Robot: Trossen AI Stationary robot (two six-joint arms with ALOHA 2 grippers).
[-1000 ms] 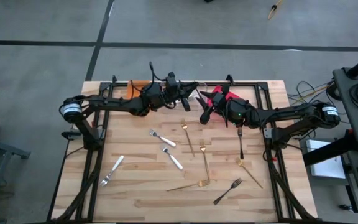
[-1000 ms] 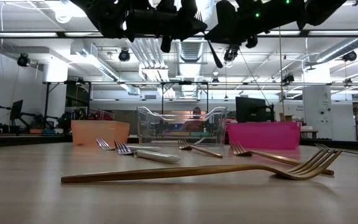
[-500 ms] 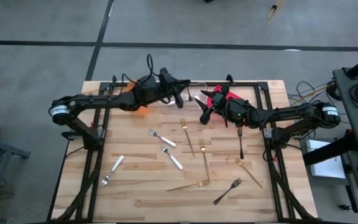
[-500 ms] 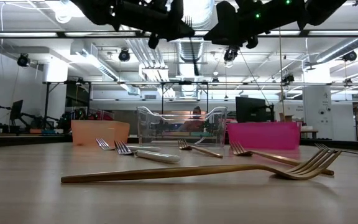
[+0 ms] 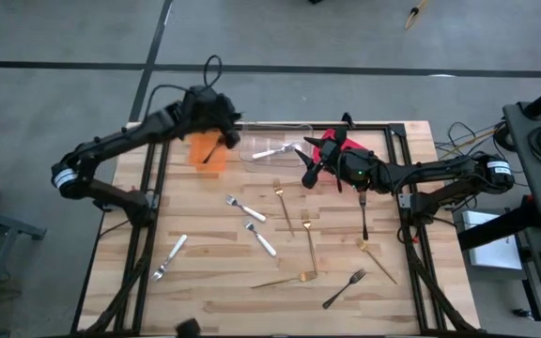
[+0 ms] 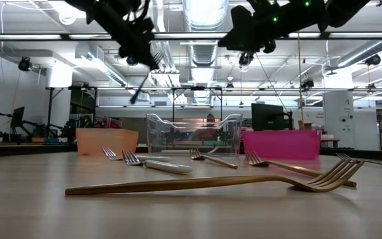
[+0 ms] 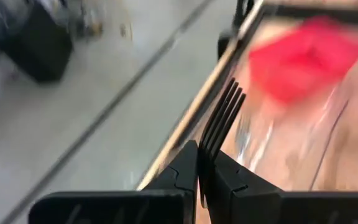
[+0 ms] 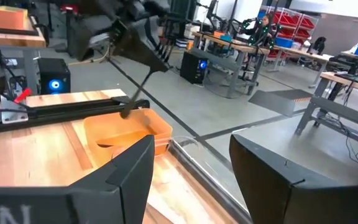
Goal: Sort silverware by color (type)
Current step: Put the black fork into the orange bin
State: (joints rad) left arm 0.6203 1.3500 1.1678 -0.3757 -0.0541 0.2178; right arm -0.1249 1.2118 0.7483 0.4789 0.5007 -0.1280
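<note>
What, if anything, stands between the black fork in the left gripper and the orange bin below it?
Nothing visible does. The left gripper holds the black fork hanging over the orange bin, with only open air between them in the low and right wrist views.

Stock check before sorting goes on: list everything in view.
silver forks: three, silver, table's left and middle
gold forks: four, gold, middle and right
black forks: two, black, right side
silver utensil: one, inside clear bin
orange bin: one, far edge
clear bin: one, far edge
red bin: one, far edge
table: one, light wood
left gripper: jaws shut on held black fork, above orange bin
right gripper: jaws open, beside red bin
</note>
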